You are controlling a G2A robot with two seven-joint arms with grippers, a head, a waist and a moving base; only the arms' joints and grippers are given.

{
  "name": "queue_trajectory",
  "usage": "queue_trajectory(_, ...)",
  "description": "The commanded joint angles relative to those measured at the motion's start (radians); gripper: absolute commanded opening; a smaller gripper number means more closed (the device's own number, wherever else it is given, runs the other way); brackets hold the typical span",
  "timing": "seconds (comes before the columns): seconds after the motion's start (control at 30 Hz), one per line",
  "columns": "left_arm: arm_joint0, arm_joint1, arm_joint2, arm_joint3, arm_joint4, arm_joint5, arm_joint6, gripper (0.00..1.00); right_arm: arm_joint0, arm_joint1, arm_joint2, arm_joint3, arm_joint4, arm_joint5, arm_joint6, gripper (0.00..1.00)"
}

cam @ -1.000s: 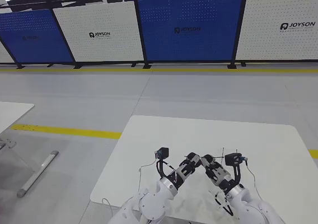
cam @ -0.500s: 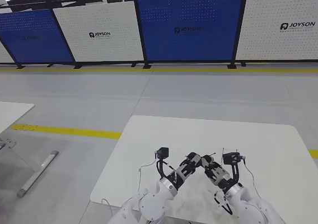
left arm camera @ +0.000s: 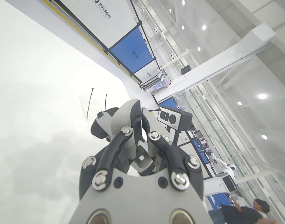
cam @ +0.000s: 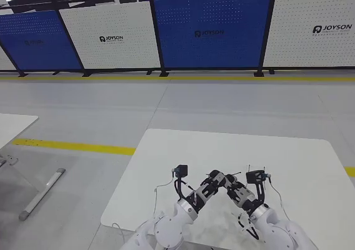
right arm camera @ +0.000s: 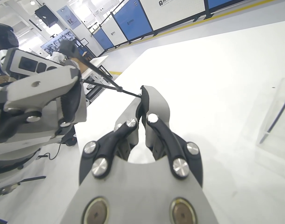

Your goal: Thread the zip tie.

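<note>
1. Right pincer (right arm camera: 141,97) is clamped on one end of the black zip tie (right arm camera: 99,74).
2. Left pincer (left arm camera: 139,117) pinches another part of it, close beside the right one.
3. Both hold it above the white table (right arm camera: 203,71); it seems looped, though blurred.
4. Two spare ties (left arm camera: 89,104) lie farther out.

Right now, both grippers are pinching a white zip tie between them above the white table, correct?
No: the zip tie is black, not white, as the right wrist view shows. Both the left gripper and the right gripper pinch it above the white table.
</note>
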Motion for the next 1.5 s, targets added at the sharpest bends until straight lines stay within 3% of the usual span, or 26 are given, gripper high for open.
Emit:
queue_trajectory(0.0,0.003,0.0,-0.001,-0.006,-0.001,-0.002,-0.001,0.0,0.002,0.0,-0.002,0.005,0.0,-0.001,0.003,0.0)
queue_trajectory(0.57,0.041,0.008,-0.014,-0.065,0.016,-0.033,0.003,0.0,0.02,-0.004,-0.019,0.041,-0.005,0.007,0.01,0.0)
queue_trajectory(0.9,0.055,0.01,-0.019,-0.076,0.028,-0.032,0.01,0.0,0.03,-0.008,-0.028,0.058,-0.003,0.008,0.004,0.0)
queue_trajectory(0.93,0.053,0.01,-0.02,-0.072,0.036,-0.023,0.023,0.0,0.03,-0.008,-0.028,0.058,0.0,0.008,0.001,0.35)
queue_trajectory(0.97,0.052,0.009,-0.019,-0.069,0.038,-0.016,0.032,0.0,0.029,-0.008,-0.026,0.058,0.003,0.008,-0.003,0.99)
queue_trajectory(1.2,0.033,0.002,-0.017,-0.042,0.005,0.011,0.074,0.0,-0.023,0.003,0.041,0.016,0.041,-0.014,-0.068,1.0)
queue_trajectory(1.37,0.024,0.0,-0.029,-0.028,-0.017,0.017,0.086,0.0,-0.108,0.021,0.143,-0.059,0.106,-0.067,-0.12,1.0)
queue_trajectory(1.47,0.018,-0.001,-0.032,-0.021,-0.018,0.03,0.088,0.0,-0.16,0.031,0.201,-0.118,0.146,-0.067,-0.16,1.0)
